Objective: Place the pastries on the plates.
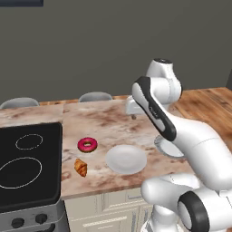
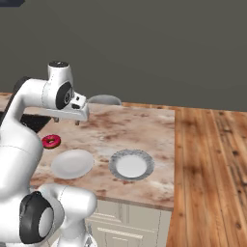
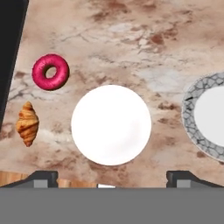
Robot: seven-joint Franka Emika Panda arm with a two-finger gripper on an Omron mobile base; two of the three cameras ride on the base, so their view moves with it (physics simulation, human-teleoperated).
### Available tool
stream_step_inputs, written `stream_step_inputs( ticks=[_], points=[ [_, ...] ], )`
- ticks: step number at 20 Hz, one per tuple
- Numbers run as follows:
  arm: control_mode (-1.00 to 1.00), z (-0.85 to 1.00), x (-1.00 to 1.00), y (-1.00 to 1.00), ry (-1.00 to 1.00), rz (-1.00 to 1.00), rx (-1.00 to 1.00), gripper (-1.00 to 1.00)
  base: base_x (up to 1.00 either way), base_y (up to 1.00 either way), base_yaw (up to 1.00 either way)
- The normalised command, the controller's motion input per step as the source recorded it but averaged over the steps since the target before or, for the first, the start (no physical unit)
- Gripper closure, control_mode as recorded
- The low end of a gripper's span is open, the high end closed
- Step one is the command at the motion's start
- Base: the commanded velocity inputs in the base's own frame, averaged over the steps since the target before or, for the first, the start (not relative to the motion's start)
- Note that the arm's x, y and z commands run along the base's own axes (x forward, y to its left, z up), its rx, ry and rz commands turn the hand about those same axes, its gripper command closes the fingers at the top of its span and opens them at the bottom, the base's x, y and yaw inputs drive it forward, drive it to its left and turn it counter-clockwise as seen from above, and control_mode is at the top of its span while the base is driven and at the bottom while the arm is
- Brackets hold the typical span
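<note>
donut (image 3: 50, 72) magenta | croissant (image 3: 27, 123) golden-brwn | plate (image 3: 111, 125) white | scalloped plate (image 3: 205, 116) grey crackle rim

Arm (image 1: 199, 140) is showing glossy white rounded shells, with black bands ringing the joints. A dark cap is topping the uppermost joint. Tool (image 2: 66, 120) is showing a flat white body, with small dark fingertips (image 3: 43, 178).

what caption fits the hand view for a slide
Open fingers above white plate; donut, croissant and grey plate on the counter.
</note>
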Motion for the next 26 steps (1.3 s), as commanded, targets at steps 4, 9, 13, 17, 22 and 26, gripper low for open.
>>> stream_step_inputs(
  ticks=[4,9,13,17,22,26],
  points=[
    [-1.0,0.0,0.0,0.93,0.01,0.0,-0.12,-1.0,0.0,0.0,0.0],
    [-1.0,-0.1,-0.01,0.76,0.04,0.0,-0.05,-1.0,0.0,0.0,0.0],
    [-1.0,-0.32,0.0,0.62,0.06,0.0,0.0,-1.0,0.0,0.0,0.0],
    [-1.0,-0.19,0.0,0.64,0.01,0.0,0.0,-1.0,0.0,0.0,0.0],
    [-1.0,-0.36,0.0,0.56,0.04,0.0,-0.06,-1.0,0.0,0.0,0.0],
    [-1.0,-0.26,0.0,0.19,0.04,0.0,-0.02,-1.0,0.0,0.0,0.0]
  ],
)
